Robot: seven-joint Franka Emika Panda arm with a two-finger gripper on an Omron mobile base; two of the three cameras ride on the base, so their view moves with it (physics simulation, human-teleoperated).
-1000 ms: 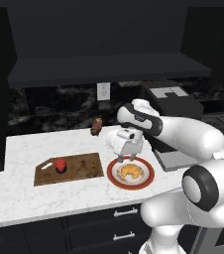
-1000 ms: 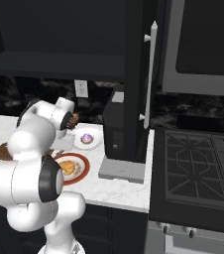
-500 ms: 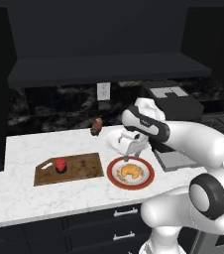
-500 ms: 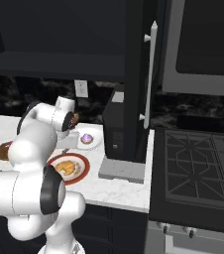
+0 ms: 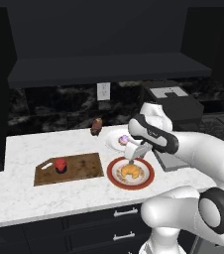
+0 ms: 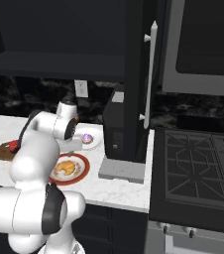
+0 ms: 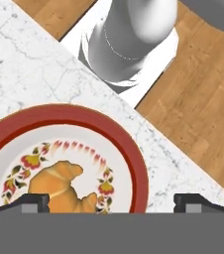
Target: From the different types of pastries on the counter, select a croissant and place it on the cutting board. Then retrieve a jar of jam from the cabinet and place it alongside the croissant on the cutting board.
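Observation:
A golden croissant (image 5: 130, 171) (image 6: 67, 167) (image 7: 62, 186) lies on a red-rimmed plate (image 5: 146, 179) (image 7: 131, 151) on the white counter (image 5: 15, 198). My gripper (image 5: 132, 158) (image 6: 71, 153) (image 7: 111, 202) hangs just above it, open, with one fingertip over the croissant's edge, the other out past the plate's rim, and nothing held. To the left lies the brown cutting board (image 5: 82, 167) (image 6: 0, 151), and the red jar of jam (image 5: 60, 164) (image 6: 14, 145) stands on it. A purple cupcake (image 5: 124, 140) (image 6: 87, 138) and a dark brown pastry (image 5: 96, 126) sit behind.
The cupcake rests on a small white plate (image 5: 111, 141). A dark appliance (image 5: 176, 106) (image 6: 116, 126) stands right of the plates. A stove (image 6: 198, 168) lies further right. In the hand view the counter's front edge (image 7: 148, 144) runs close to the plate.
My hand has turned and shifted a little to the right near the back of the red-rimmed plate. The jaws have stayed open. The pastries, jar and board have not moved.

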